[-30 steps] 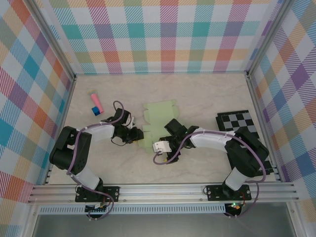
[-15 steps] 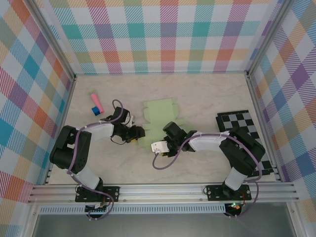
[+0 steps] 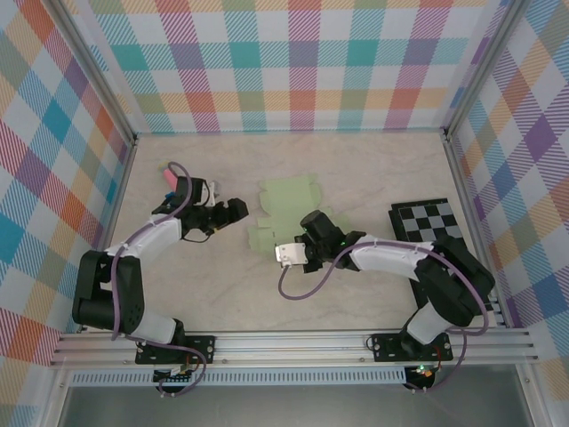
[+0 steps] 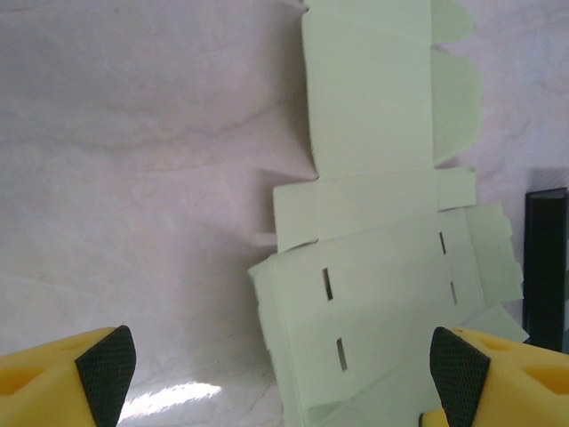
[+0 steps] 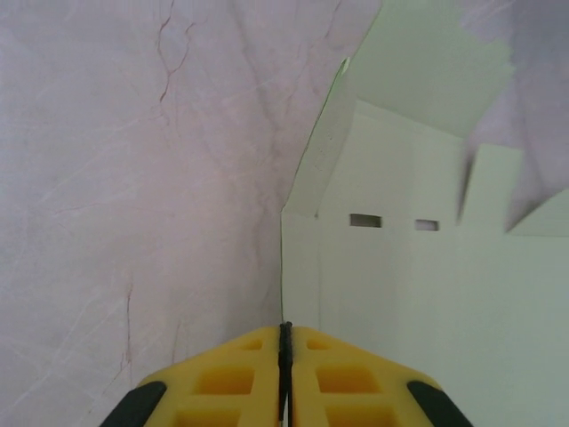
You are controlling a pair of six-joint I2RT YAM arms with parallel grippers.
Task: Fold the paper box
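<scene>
The right gripper point(image 5: 285, 334) has its jaws pinched shut on the near edge of the flat paper box point(image 3: 284, 206) on the table point(image 3: 373, 178). The left gripper point(image 3: 237, 208) hovers just left of it, jaws wide open.

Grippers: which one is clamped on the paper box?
The right gripper, shut on an edge of the paper box; the left gripper stands open, holding nothing.

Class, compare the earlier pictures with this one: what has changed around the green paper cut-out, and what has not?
The left tool opened and drew back leftward, off the paper box. The right tool closed on an edge of it. The paper box and the checkered board stayed roughly in place.
</scene>
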